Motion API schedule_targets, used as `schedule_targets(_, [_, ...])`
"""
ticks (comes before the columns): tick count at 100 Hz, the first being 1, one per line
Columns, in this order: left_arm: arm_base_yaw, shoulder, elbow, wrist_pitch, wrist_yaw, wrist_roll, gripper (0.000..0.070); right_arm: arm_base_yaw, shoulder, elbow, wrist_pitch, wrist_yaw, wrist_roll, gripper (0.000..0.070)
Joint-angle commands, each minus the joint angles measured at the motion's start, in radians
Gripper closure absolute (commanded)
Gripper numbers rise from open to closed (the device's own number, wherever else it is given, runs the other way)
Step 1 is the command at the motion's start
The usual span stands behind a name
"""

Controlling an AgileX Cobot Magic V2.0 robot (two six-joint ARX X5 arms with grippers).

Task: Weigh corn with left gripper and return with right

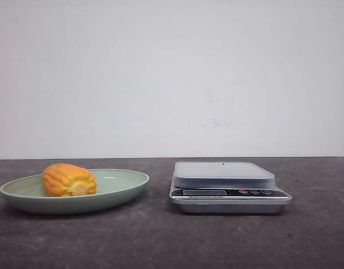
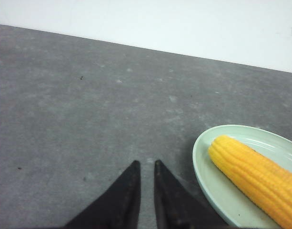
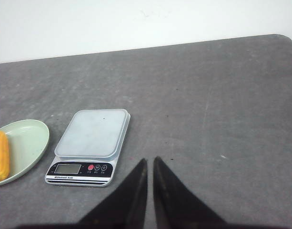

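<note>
Corn [image 1: 69, 180] lying on its side in pale green plate [image 1: 124, 188], plate left of kitchen scale [image 1: 228, 186] on grey counter [image 1: 160, 241], left end effector [image 2: 146, 164] clenched beside plate, right end effector [image 3: 150, 161] clenched near scale

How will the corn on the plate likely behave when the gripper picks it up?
The corn looks rounded and cylindrical, so it may roll on the shallow plate if nudged sideways. Its ridged kernel rows probably give the fingers some grip. It looks firm, unlikely to bend.
</note>
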Motion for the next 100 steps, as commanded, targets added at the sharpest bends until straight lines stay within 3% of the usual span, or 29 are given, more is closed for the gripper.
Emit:
schedule_targets(1, [0.002,-0.001,-0.018,0.000,0.001,0.008,0.0696,0.000,-0.002,0.010,0.039,0.032,-0.044,0.0685])
schedule_targets(8, [0.002,-0.001,-0.018,0.000,0.001,0.008,0.0696,-0.022,-0.008,-0.018,0.122,0.076,-0.088,0.0685])
schedule_targets(24, [0.002,-0.001,-0.018,0.000,0.001,0.008,0.0696,-0.186,-0.066,-0.216,0.420,0.071,-0.206,0.0685])
schedule_targets(37, [0.002,-0.001,-0.018,0.000,0.000,0.008,0.0696,-0.274,-0.125,-0.428,0.654,0.019,-0.212,0.0685])
schedule_targets(55, [0.002,-0.001,-0.018,-0.001,0.001,0.008,0.0696,-0.271,-0.146,-0.690,0.884,-0.019,-0.210,0.0685])
schedule_targets(77, [0.002,-0.001,-0.018,-0.001,0.001,0.008,0.0696,-0.249,-0.146,-0.885,0.992,-0.018,-0.153,0.0685])
schedule_targets(100, [0.002,-0.001,-0.018,-0.001,0.001,0.008,0.0696,-0.217,-0.146,-0.925,0.909,-0.035,-0.140,0.0685])
